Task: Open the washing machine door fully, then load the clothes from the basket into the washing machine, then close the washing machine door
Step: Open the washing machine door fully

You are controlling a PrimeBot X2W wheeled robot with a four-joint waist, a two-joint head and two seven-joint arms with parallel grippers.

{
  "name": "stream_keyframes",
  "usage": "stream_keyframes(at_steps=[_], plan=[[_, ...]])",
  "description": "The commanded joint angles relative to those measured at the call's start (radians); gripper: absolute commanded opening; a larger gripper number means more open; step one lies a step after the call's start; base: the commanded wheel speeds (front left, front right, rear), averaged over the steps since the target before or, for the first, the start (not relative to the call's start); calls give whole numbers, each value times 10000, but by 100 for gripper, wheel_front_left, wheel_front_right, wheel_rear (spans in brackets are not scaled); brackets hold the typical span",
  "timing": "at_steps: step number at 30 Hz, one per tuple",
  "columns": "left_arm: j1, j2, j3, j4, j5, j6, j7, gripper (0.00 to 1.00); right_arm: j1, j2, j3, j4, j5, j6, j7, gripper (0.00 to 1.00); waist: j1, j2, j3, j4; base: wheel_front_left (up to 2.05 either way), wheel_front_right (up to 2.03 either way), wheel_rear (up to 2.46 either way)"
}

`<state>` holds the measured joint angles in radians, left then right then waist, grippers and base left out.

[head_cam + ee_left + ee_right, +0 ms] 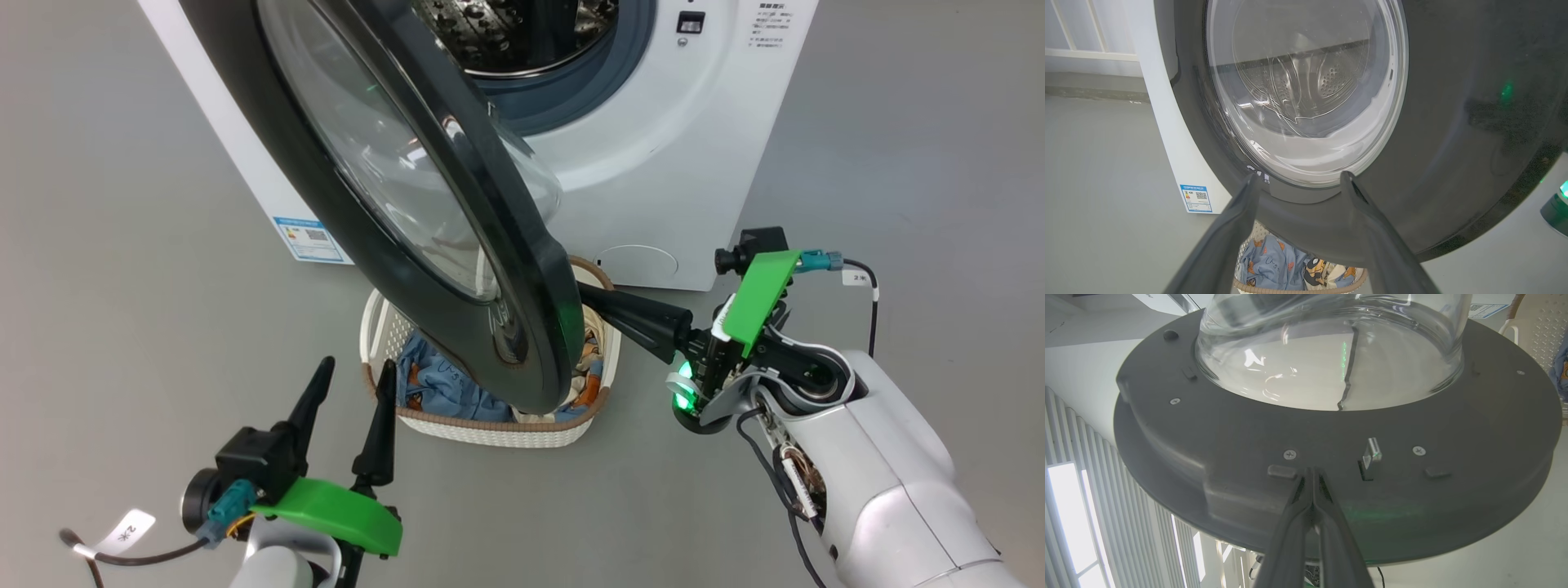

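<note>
one washing machine [678, 147], one door [535, 343], one basket [506, 433], grippers two: left gripper [357, 363], right gripper [1311, 470], clothes [441, 384] two-plus

Bright even light, soft shadows, glare on washing machine door [1331, 375], wrist-view edges bowed

- Grey floor [106, 245], smooth and matte, spreading left and right.
- White bars [1081, 45] far left, above a grey ledge [1090, 83].
- Pale vertical slats [1133, 533] (bright light panels [1065, 514] set among them).

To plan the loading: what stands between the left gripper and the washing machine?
The washing machine door, standing partly open over the basket; the left wrist view shows it plainly.
</note>
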<state>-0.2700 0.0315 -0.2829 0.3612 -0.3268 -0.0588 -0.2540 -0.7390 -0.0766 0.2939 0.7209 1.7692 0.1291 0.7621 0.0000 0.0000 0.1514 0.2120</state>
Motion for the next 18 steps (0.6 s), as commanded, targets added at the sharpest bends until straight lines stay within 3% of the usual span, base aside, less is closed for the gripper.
stream_keyframes(at_steps=[1,18], plan=[[15,187,330,-148,91,-77,-78,100,123,193,128,-309,128,16,-68,0,0,0,-12,-34,0,0,0],[153,187,490,-70,162,-102,-78,100,1835,-1092,-697,-1850,824,16,-1413,0,0,0,-290,-610,0,0,0]])
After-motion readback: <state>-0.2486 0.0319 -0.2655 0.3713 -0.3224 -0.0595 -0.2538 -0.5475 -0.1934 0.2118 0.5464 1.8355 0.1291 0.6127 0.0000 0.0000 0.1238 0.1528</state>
